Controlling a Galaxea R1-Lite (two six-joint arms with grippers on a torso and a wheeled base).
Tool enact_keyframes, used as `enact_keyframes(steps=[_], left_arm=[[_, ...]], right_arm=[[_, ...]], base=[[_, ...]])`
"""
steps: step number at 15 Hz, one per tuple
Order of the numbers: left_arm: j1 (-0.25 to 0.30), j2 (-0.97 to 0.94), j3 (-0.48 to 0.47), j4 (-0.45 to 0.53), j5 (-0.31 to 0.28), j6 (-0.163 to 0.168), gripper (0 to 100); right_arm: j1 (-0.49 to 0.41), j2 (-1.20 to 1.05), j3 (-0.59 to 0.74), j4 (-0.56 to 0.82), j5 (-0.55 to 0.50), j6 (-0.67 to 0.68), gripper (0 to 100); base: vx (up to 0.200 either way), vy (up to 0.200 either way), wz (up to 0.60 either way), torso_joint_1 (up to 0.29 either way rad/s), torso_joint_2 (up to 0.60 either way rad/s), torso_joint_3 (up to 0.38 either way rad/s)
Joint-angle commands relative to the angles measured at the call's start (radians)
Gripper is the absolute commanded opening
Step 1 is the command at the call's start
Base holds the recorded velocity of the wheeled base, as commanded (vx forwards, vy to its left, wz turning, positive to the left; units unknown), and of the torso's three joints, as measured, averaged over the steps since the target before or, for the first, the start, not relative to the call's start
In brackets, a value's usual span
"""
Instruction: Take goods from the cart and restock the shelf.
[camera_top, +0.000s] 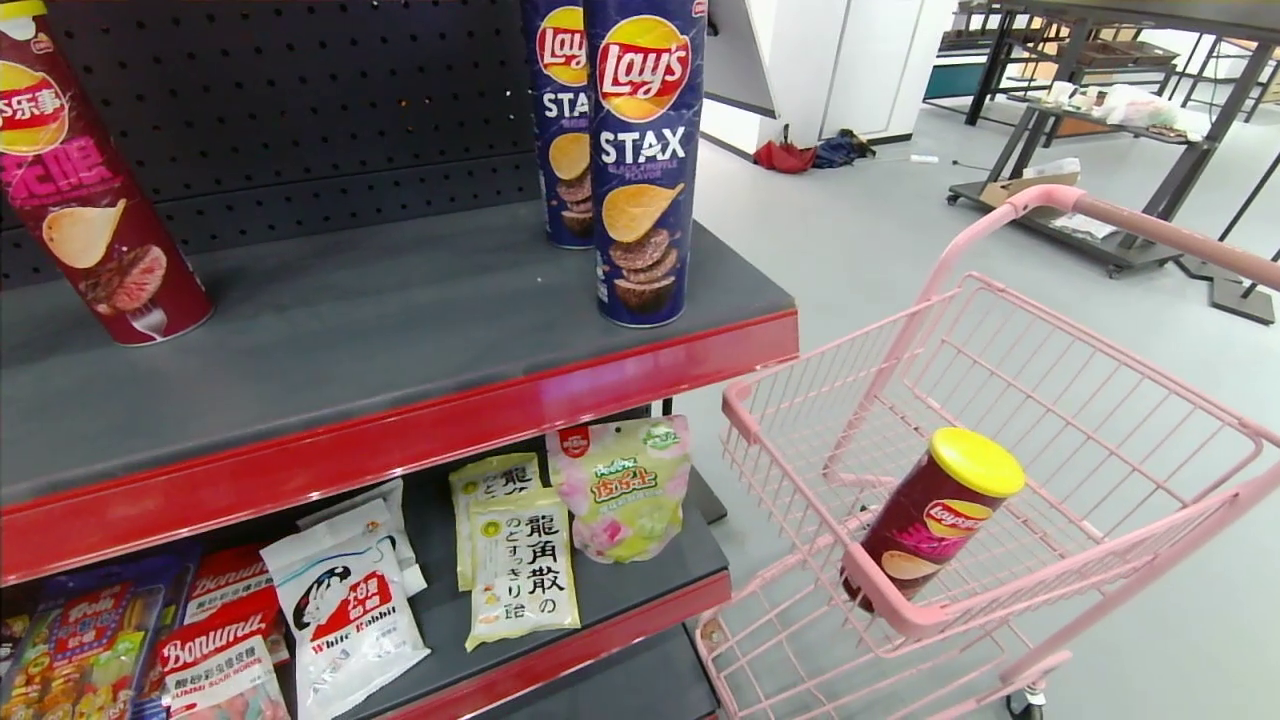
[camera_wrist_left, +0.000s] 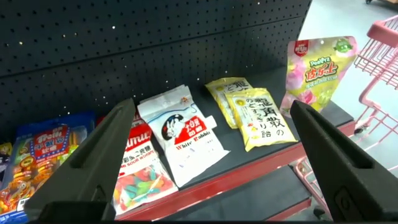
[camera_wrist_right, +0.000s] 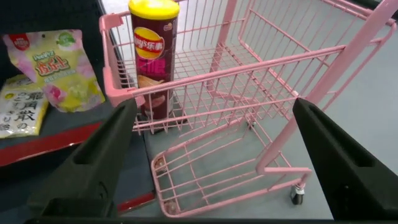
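A maroon chips can with a yellow lid (camera_top: 935, 520) leans inside the pink wire cart (camera_top: 800, 500) to the right of the shelf. The right wrist view has the same can (camera_wrist_right: 153, 56) standing at the cart's (camera_wrist_right: 249, 65) corner nearest the shelf. My right gripper (camera_wrist_right: 214, 106) hangs open above and in front of the cart, holding nothing. My left gripper (camera_wrist_left: 211, 107) is open and empty in front of the lower shelf. On the grey upper shelf (camera_top: 350, 330) stand two blue chips cans (camera_top: 640, 160) near its right end and a maroon can (camera_top: 90, 210) at the left.
The lower shelf holds snack bags: a white one (camera_top: 345, 600), yellow ones (camera_top: 520, 565) and a green-pink one (camera_top: 625, 490). The upper shelf is bare between the maroon and blue cans. Metal racks (camera_top: 1100, 100) stand far behind the cart, with open grey floor around it.
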Motion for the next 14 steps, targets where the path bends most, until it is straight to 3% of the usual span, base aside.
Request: enact_keyframes(steps=[1, 2, 3, 7, 9, 10, 14], left_arm=[[0.000, 0.000, 0.000, 0.000, 0.000, 0.000, 100], [0.000, 0.000, 0.000, 0.000, 0.000, 0.000, 100], [0.000, 0.000, 0.000, 0.000, 0.000, 0.000, 100], [0.000, 0.000, 0.000, 0.000, 0.000, 0.000, 100], [0.000, 0.000, 0.000, 0.000, 0.000, 0.000, 100], [0.000, 0.000, 0.000, 0.000, 0.000, 0.000, 100], [0.000, 0.000, 0.000, 0.000, 0.000, 0.000, 100]], right_arm=[[0.017, 0.310, -0.306, -0.007, 0.034, 0.112, 100], [0.033, 0.437, -0.422, -0.004, 0.063, 0.170, 100], [0.054, 0.490, -0.447, -0.005, 0.102, 0.155, 100], [0.091, 0.753, -0.416, -0.074, 0.138, 0.126, 100], [0.102, 0.996, -0.237, -0.410, 0.217, 0.129, 100], [0.102, 1.056, -0.183, -0.496, 0.260, 0.121, 100], [0.092, 1.232, -0.157, -0.579, 0.284, 0.123, 100]], base=[[0.000, 0.000, 0.00, 0.000, 0.00, 0.000], [0.000, 0.000, 0.00, 0.000, 0.00, 0.000], [0.000, 0.000, 0.00, 0.000, 0.00, 0.000], [0.000, 0.000, 0.00, 0.000, 0.00, 0.000], [0.000, 0.000, 0.00, 0.000, 0.00, 0.000], [0.000, 0.000, 0.00, 0.000, 0.00, 0.000], [0.000, 0.000, 0.00, 0.000, 0.00, 0.000]])
